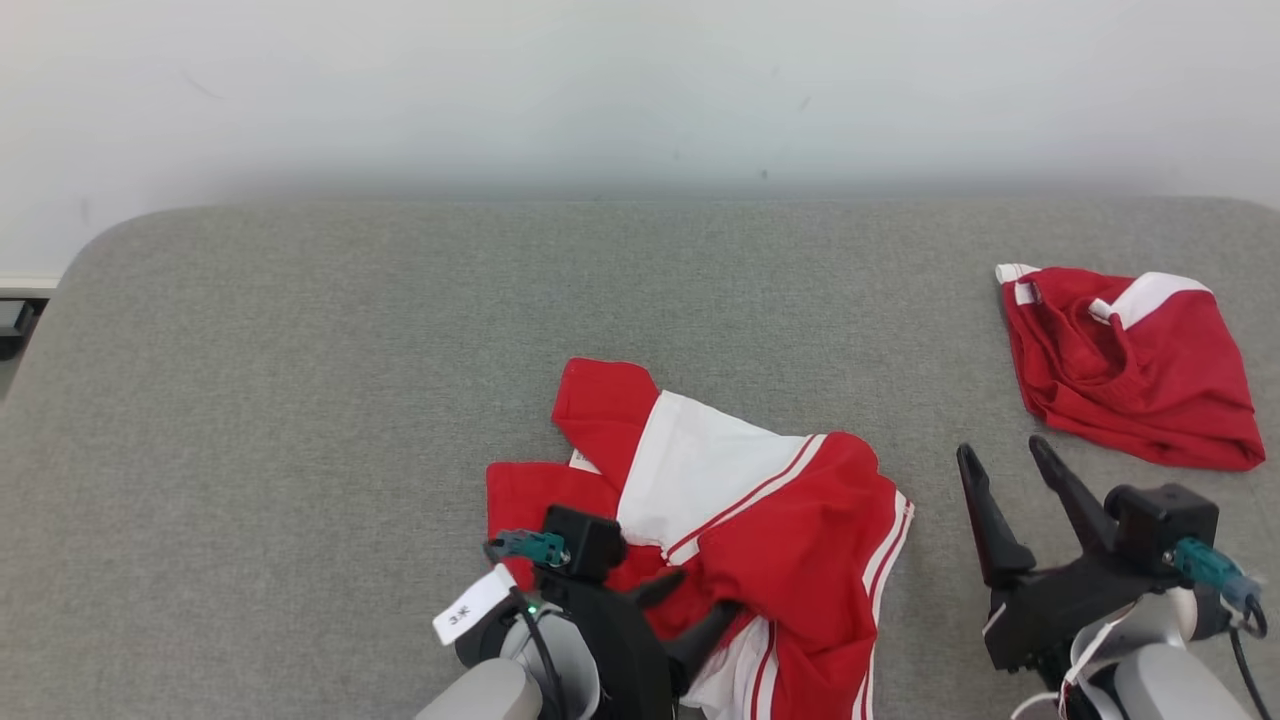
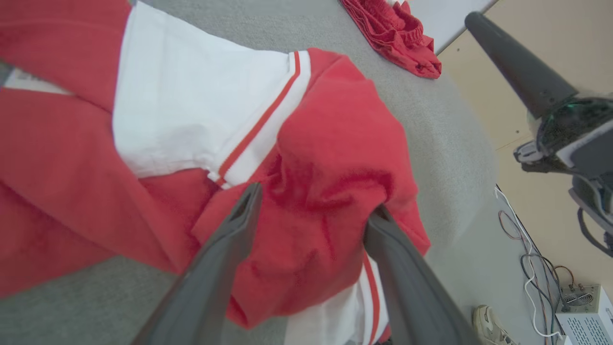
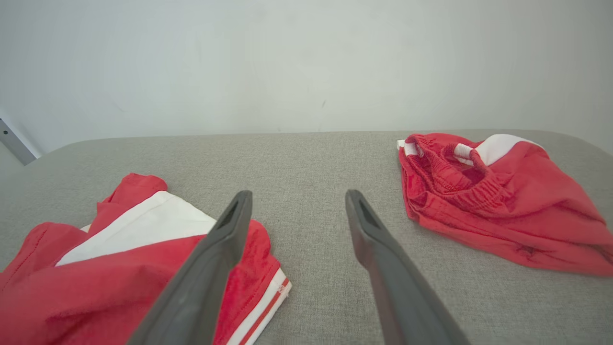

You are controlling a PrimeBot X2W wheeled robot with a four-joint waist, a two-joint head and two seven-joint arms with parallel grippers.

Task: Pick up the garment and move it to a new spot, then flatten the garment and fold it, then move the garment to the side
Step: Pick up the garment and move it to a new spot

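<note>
A crumpled red and white garment (image 1: 760, 520) lies on the grey table (image 1: 300, 400), near its front edge at the middle. My left gripper (image 1: 705, 592) is down on the garment's near part, open. In the left wrist view the fingers of the left gripper (image 2: 314, 199) stand wide apart, with a hump of the garment's red cloth (image 2: 325, 158) between them. My right gripper (image 1: 1002, 447) hovers open and holds nothing, to the right of the garment. The right wrist view shows the right gripper (image 3: 298, 194) over bare table, with the garment (image 3: 119, 268) at its lower left.
A second red and white garment (image 1: 1130, 370) lies bunched at the table's right side, also seen in the right wrist view (image 3: 503, 206). A white wall rises behind the table. Past the table's right edge, cables and a white box (image 2: 584, 311) sit on the floor.
</note>
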